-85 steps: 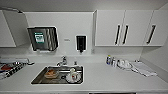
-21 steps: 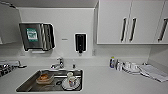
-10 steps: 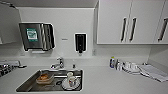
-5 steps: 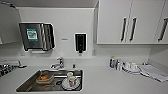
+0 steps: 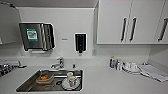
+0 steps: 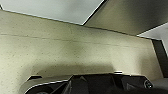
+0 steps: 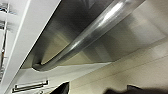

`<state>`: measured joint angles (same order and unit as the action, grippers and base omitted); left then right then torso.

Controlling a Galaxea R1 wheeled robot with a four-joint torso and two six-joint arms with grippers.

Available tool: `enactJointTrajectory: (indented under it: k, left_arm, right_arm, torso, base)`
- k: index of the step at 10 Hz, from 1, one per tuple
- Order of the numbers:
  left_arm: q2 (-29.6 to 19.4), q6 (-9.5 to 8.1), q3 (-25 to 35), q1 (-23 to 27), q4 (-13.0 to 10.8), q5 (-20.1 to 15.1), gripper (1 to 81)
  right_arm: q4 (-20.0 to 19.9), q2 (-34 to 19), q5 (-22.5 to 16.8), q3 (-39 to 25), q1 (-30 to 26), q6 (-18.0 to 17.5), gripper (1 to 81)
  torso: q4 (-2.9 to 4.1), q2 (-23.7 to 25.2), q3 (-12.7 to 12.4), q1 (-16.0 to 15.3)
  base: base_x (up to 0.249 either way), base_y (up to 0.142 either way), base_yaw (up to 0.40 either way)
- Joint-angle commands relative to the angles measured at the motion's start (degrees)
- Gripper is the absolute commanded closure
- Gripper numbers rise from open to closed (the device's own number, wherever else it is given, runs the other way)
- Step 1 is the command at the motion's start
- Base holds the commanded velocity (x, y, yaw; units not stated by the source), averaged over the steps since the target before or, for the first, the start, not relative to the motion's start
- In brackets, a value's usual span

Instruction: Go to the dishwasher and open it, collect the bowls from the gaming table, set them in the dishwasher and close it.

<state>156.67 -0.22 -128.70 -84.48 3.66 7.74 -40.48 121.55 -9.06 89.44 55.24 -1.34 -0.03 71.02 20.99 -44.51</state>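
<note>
- Kitchenette scene from the head view: white counter point(image 5: 105, 80) along the bottom of the frame, steel sink point(image 5: 30, 85) at lower left with a cup on a plate point(image 5: 71, 82) and a container of something orange-brown point(image 5: 45, 78) sitting in it.
- Wall behind has a paper towel dispenser point(image 5: 36, 36) at left and a dark soap dispenser point(image 5: 80, 43) mid-frame; white cabinets point(image 5: 127, 22) fill the upper right.
- Right wrist view is looking close up at the dishwasher point(image 7: 75, 22), its brushed stainless front running across the upper middle, with the long round bar handle point(image 7: 87, 37) cutting diagonally through the frame. White drawers with slim handles point(image 7: 30, 86) sit in the lower left corner.
- Handling guess: the door looks rigid and probably a bit heavy and spring-loaded. The polished bar looks slippery, so I'd grab it near the middle and pull evenly.
- Claw state: can't tell for either one, no fingers clearly visible.
- Left wrist view gives pale speckled floor point(image 6: 62, 55).
</note>
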Motion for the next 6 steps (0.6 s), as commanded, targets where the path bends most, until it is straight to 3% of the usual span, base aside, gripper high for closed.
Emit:
enactJointTrajectory:
  k: [1,3,4,5,6]
  left_arm:
    - [-0.8,-0.13,0.5,3.8,-0.3,-2.0,1.0]
    - [-0.7,0.04,0.5,3.9,-0.4,-2.0,1.0]
    - [-0.7,0.04,0.5,3.9,-0.5,-2.0,1.0]
    - [-0.7,0.04,0.5,3.9,-0.5,-2.0,1.0]
    - [-0.7,0.04,0.5,3.9,-0.5,-2.0,1.0]
  right_arm:
    - [-5.0,-2.5,-2.8,-0.2,-6.8,-0.4,1.0]
    - [-3.3,-2.0,-2.9,0.0,-6.8,0.3,1.0]
    - [2.4,-1.3,-3.0,0.4,-6.8,2.0,1.0]
    - [12.0,-1.2,-4.4,0.5,-6.9,2.7,1.0]
    - [16.9,-1.4,-5.6,0.3,-6.9,2.9,1.0]
  torso:
    - [0.00,0.0,0.0,0.0]
    - [0.00,0.0,0.0,0.0]
    - [0.00,0.0,0.0,0.0]
    - [0.00,0.0,0.0,0.0]
    - [0.00,0.0,0.0,0.0]
  base:
    - [0.000,0.000,0.000]
    - [0.000,0.000,0.000]
    - [0.000,0.000,0.000]
    - [0.000,0.000,0.000]
    - [0.000,0.000,0.000]
